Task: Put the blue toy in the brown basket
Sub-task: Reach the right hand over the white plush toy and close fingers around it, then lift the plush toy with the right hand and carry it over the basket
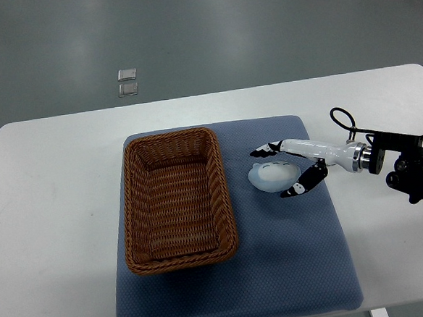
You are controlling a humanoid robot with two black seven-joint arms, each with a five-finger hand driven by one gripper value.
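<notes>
Btwn right hand fingers: blue toy.

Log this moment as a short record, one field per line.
surface: white table with a blue mat
basket: brown basket on the mat's left part, nothing visible inside
toy: blue toy on the mat, right of the basket, apart from it
right hand: right hand over the toy, fingers spread on both sides of it, grasp not closed
left arm: not visible
task state: toy not yet in basket
</notes>
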